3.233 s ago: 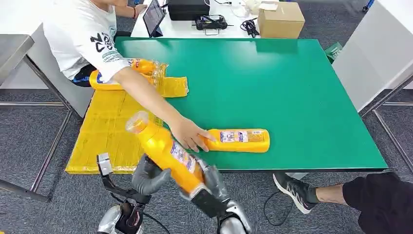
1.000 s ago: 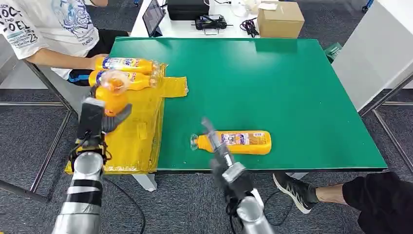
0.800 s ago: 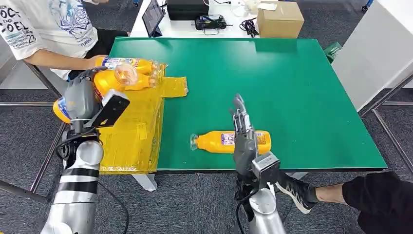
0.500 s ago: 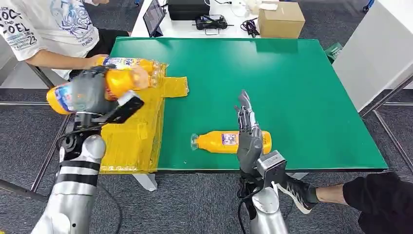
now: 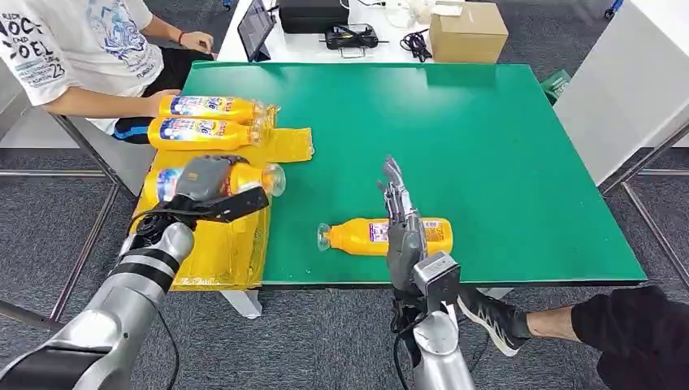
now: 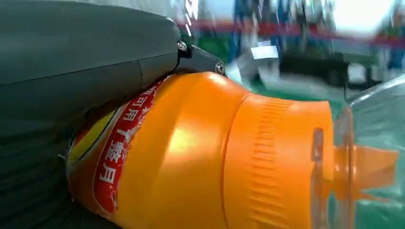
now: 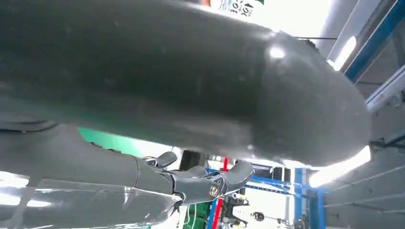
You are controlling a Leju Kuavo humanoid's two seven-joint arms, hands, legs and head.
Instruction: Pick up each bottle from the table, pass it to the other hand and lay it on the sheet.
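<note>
The left hand (image 5: 210, 177) grips an orange bottle (image 5: 244, 176) lying sideways over the yellow sheet (image 5: 213, 244) at the left, just near of two bottles already laid there. The right hand (image 5: 400, 227) stands open-fingered over the orange bottle on the green surface (image 5: 386, 235). Released too high, the held bottle could roll off the sheet's near edge.

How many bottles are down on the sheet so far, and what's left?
Two bottles already lie on the yellow sheet. The left hand holds a third bottle low over the sheet, not yet released. One bottle remains on the green table, with the open right hand beside it.
</note>
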